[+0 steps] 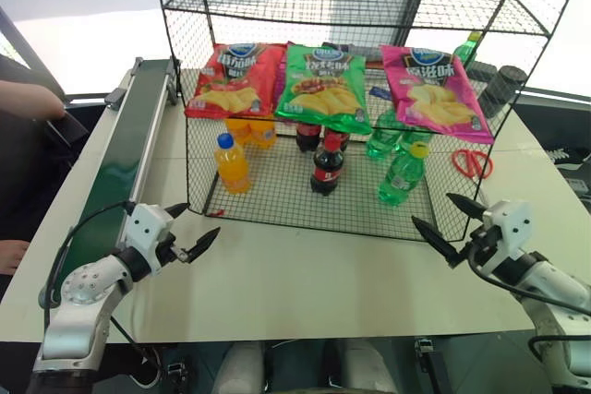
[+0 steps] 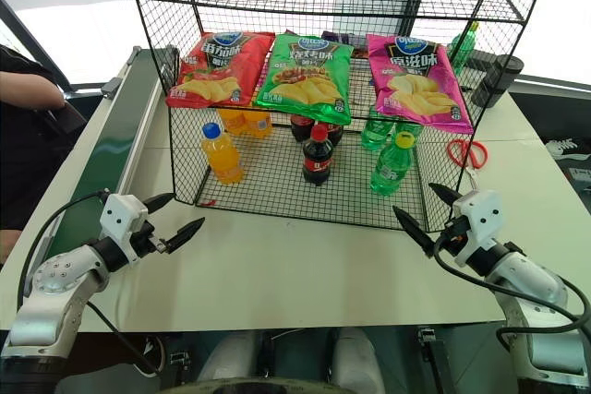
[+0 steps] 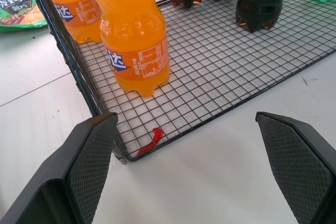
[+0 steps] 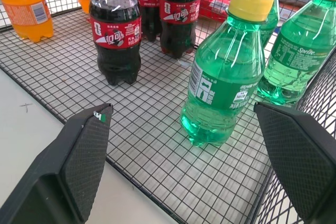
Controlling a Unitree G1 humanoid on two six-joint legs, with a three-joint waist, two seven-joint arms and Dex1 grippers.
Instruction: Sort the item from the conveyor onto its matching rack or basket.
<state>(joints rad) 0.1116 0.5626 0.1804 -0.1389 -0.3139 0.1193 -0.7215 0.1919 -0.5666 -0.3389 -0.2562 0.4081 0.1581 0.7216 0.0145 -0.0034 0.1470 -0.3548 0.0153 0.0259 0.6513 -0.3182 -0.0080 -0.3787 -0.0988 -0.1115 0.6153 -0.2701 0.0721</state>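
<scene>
Left eye view: I see the black wire rack (image 1: 277, 205) standing on the white table (image 1: 305, 274), with its open front facing me. On its bottom tier the green soda bottle (image 1: 403, 174) with the yellow cap stands upright near the front edge, at about 2 o'clock from the picture's middle. A cola bottle (image 1: 328, 165) is just to its 9 o'clock, and an orange bottle (image 1: 231, 164) stands farther along at 9 o'clock. More bottles of each kind stand behind them. Three chip bags, red (image 1: 234, 80), green (image 1: 323, 86) and pink (image 1: 434, 91), lie on the tier above. The conveyor (image 1: 115, 168) runs along the rack's side at 9 o'clock, and its belt is bare where I can see it. Red scissors (image 1: 472, 162) lie on the table at 3 o'clock of the rack. My left gripper (image 1: 196, 231) hangs at 7 o'clock with its fingers spread wide and nothing between them. My right gripper (image 1: 448, 219) at 4 o'clock is spread the same and empty.

Left wrist view: my spread fingers (image 3: 86, 169) frame the rack's front corner, where an orange bottle stands and a small red scrap (image 3: 151, 141) sits on the wire.

Right wrist view: the green bottle stands upright on the wire between my parted fingers (image 4: 79, 163), beyond their tips and untouched.
</scene>
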